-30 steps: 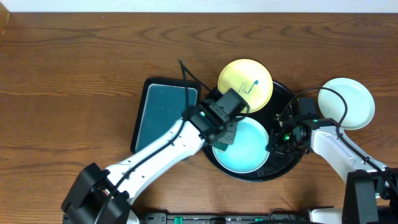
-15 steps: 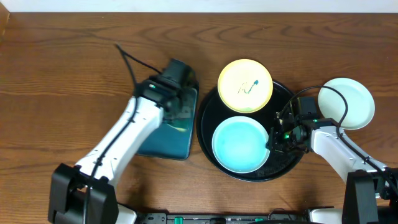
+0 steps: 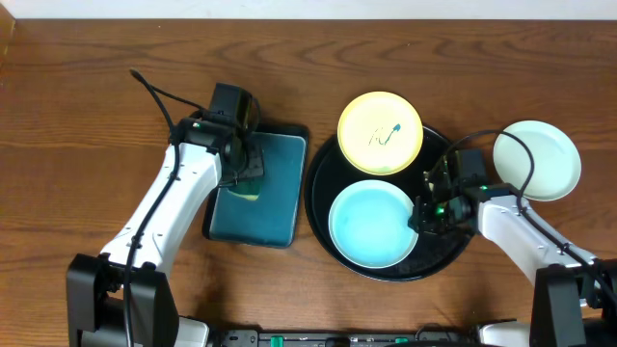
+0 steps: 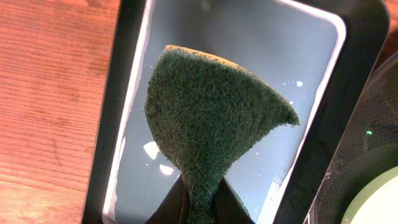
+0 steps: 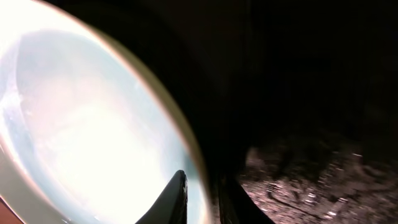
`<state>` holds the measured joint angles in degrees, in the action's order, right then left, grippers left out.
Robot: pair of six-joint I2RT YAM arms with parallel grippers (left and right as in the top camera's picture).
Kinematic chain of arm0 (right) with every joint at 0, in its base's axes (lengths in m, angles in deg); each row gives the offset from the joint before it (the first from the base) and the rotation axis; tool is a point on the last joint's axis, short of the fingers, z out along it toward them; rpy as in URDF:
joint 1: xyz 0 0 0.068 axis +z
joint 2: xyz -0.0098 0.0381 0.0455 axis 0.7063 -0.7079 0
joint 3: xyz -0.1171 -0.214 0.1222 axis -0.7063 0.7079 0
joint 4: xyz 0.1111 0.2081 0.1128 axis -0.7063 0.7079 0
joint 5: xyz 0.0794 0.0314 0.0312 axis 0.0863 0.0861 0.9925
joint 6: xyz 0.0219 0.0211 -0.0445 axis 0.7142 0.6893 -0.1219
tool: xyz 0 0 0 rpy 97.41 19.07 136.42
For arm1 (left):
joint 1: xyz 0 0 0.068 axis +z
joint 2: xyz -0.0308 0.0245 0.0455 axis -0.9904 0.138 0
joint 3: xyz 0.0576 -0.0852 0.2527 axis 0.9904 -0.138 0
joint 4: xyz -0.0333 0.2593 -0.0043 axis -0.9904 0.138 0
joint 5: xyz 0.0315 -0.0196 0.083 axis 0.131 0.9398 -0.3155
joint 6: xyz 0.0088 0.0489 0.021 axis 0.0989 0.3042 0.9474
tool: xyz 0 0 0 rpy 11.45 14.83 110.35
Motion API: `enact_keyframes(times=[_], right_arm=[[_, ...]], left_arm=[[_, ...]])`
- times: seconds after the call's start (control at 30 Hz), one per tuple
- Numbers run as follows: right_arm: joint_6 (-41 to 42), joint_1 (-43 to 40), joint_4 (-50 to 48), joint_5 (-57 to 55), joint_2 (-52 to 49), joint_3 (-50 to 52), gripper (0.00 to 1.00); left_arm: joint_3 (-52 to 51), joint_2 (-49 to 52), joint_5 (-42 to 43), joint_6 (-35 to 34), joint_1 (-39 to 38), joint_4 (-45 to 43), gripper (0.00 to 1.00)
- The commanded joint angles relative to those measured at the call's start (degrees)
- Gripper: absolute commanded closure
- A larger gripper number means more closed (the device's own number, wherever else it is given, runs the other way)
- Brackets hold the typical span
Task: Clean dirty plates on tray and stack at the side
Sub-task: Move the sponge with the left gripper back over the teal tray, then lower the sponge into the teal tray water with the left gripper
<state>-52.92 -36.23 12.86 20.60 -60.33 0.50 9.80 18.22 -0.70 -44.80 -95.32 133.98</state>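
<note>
Sponge [image 4: 208,118] up front, dark green scouring face toward camera, thin yellow edge showing along top. Left gripper [image 4: 200,208] pinching its narrow lower end, fingers tight on it, sponge fanning out wide above. Teal tray [image 4: 249,37] directly behind sponge, dark rim all round, few pale specks on its floor. Wood-grain tabletop [image 4: 50,93] left of teal tray. Black tray [image 4: 367,149] right of teal tray, rims close together. Pale plate [image 4: 380,200] edge beyond, far lower right.
</note>
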Motion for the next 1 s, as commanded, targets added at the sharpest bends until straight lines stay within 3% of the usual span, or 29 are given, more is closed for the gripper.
enact_keyframes(times=[0.0,0.37,0.53,0.7,0.97], right_arm=[[0.0,2.3,-0.6,-0.2,-0.3,0.3,0.86],[0.3,4.5,-1.4,-3.0,-0.3,0.4,0.96],[0.4,4.5,-1.4,-3.4,-0.3,0.4,0.97],[0.4,4.5,-1.5,-3.4,-0.3,0.4,0.89],[0.4,4.5,-1.9,-3.4,-0.3,0.4,0.96]], left_arm=[[-0.6,-1.0,-0.1,1.2,0.1,0.1,0.93],[-0.9,0.9,-0.1,1.4,0.1,-0.1,0.92],[-1.7,2.7,-0.1,1.4,0.1,-0.1,0.93],[-4.1,4.1,-0.1,0.7,0.1,-0.8,0.92],[-6.6,4.8,6.4,-4.3,-0.9,-2.1,0.92]])
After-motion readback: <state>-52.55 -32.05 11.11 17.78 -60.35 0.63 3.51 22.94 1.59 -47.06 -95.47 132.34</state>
